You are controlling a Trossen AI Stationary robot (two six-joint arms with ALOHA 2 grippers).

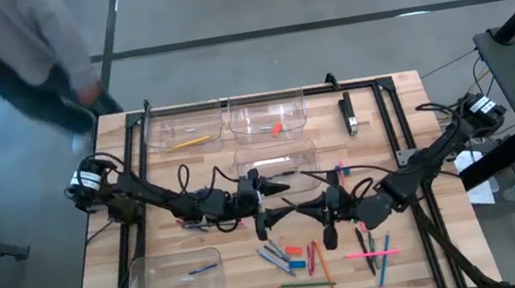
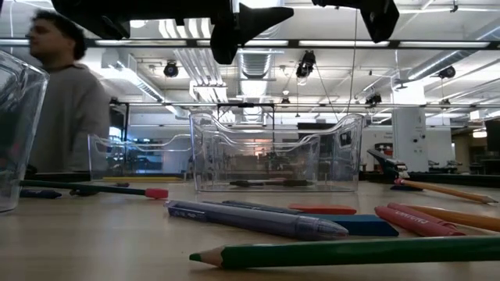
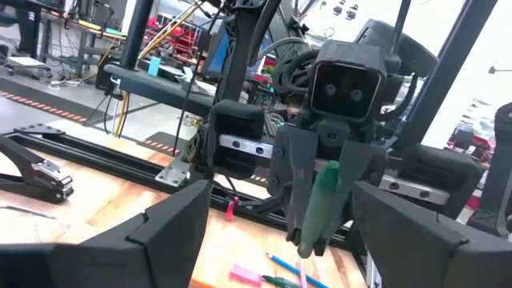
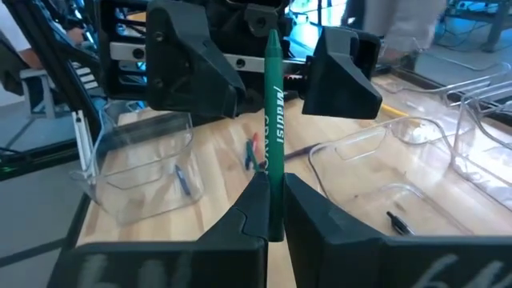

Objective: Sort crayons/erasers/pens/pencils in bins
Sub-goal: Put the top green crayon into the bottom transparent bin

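The right end effector (image 4: pixel 272 210) is clamped on a green crayon (image 4: pixel 272 120), which stands upright out of its fingertips, held by its lower end. Directly ahead of it, facing it across a small gap above the middle of the surface (image 1: pixel 102 257), the left end effector (image 1: pixel 266 191) has its fingers spread wide apart and empty. From the left wrist view the crayon (image 3: pixel 320 200) hangs between those spread fingers' line of sight, so this looks like a hand-over in mid-air.

To do it well, I judge the left end effector should come forward until the free upper part of the crayon sits squarely between its pads, then close before the right one lets go. Gripping clear of the right fingertips matters, and most of the stick is free for that.

Of the 4 bins, 1 (image 1: pixel 176 285) lies near the left end effector toward the front edge, with what looks like a blue stick in it; 2 more (image 1: pixel 185 130) (image 1: pixel 269 115) sit beyond it at the far side, and 1 (image 1: pixel 278 157) is just behind it. Loose pens, pencils and crayons (image 1: pixel 299 259) lie on the surface below the right end effector. A person (image 2: pixel 66 101) passes beyond the surface.
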